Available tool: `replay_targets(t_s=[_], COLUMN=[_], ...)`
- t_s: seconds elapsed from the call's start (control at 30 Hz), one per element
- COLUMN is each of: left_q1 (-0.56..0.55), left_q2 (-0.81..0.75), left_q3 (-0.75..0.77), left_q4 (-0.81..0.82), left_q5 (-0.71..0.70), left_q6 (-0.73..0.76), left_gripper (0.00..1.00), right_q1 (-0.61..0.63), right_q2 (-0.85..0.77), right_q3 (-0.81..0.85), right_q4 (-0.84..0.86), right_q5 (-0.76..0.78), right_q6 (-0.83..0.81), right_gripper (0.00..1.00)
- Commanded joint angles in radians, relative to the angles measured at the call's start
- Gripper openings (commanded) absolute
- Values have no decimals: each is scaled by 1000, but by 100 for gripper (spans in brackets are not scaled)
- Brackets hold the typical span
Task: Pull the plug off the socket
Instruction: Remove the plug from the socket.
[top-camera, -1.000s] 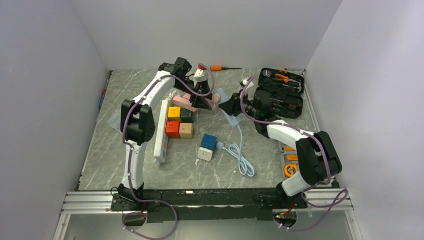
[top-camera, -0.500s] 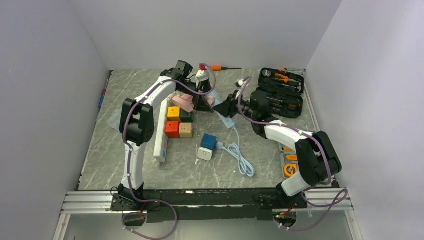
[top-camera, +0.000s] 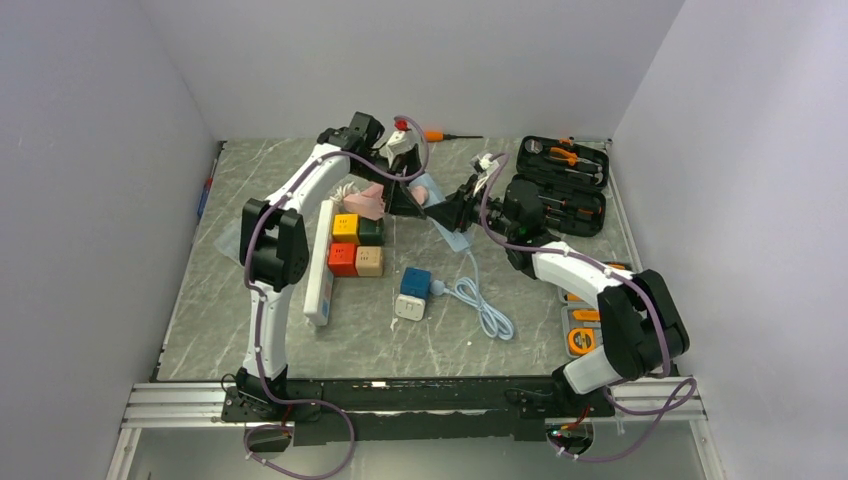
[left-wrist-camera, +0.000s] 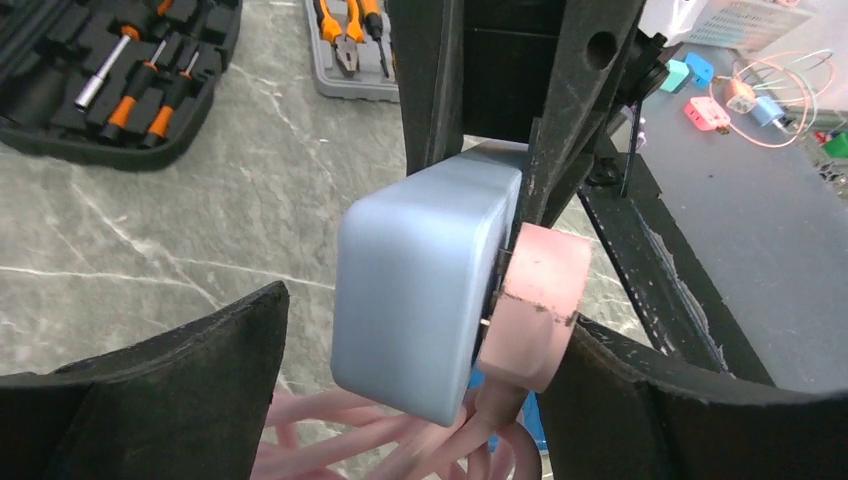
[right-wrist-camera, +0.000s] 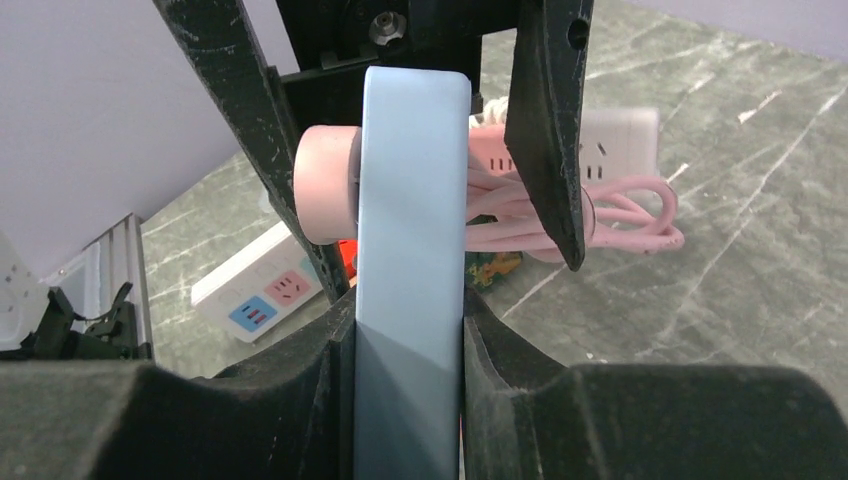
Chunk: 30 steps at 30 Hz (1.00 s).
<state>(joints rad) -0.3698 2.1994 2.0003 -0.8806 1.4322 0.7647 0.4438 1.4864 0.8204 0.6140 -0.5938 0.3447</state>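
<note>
My right gripper (right-wrist-camera: 410, 310) is shut on a flat light-blue socket block (right-wrist-camera: 412, 200) and holds it above the table. A pink plug (right-wrist-camera: 322, 185) sits in the block's face, its pink cable (right-wrist-camera: 620, 215) coiled behind. In the left wrist view my left gripper (left-wrist-camera: 425, 320) is open and straddles the block (left-wrist-camera: 420, 290) and the plug (left-wrist-camera: 535, 300). The plug lies close to one finger and a wide gap stands at the other. In the top view the left gripper (top-camera: 408, 197) and right gripper (top-camera: 458, 212) meet at the back centre.
A black open tool case (top-camera: 560, 185) lies at the back right. Coloured cube sockets (top-camera: 357, 245) and a white power strip (top-camera: 322, 265) lie on the left. A blue and a white cube (top-camera: 415, 290) with a pale blue cable (top-camera: 485, 305) lie in the middle. An orange tape measure and other orange tools are at the right.
My right gripper has carried the blue socket block left and back toward the left gripper. The left gripper has opened wider so its open fingers now bracket the block and pink plug.
</note>
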Motion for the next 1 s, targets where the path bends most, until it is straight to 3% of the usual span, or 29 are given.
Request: replay_targets(t_s=[0.0, 0.13, 0.37, 0.63, 0.9, 0.97], left_q1=[19, 19, 27, 7, -1, -1], left_q2=[19, 42, 3, 0, -33, -39], left_q3=[136, 173, 92, 118, 89, 85], left_q4=[-448, -686, -657, -691, -692, -692], left_q5=[-16, -53, -47, -8, 6, 11], left_q6=[444, 690, 714, 758, 779, 788], left_gripper=[85, 75, 72, 57, 59, 51], right_q1=[4, -15, -32, -30, -30, -30], right_q2=[-98, -110, -112, -52, -13, -9], right_q3=[53, 54, 54, 52, 44, 39], right_q4=[134, 115, 142, 268, 256, 249], right_q5=[-155, -155, -154, -185, -188, -184], right_q6=[-3, -16, 3, 112, 103, 92], right_gripper=[0, 0, 0, 0, 0, 0])
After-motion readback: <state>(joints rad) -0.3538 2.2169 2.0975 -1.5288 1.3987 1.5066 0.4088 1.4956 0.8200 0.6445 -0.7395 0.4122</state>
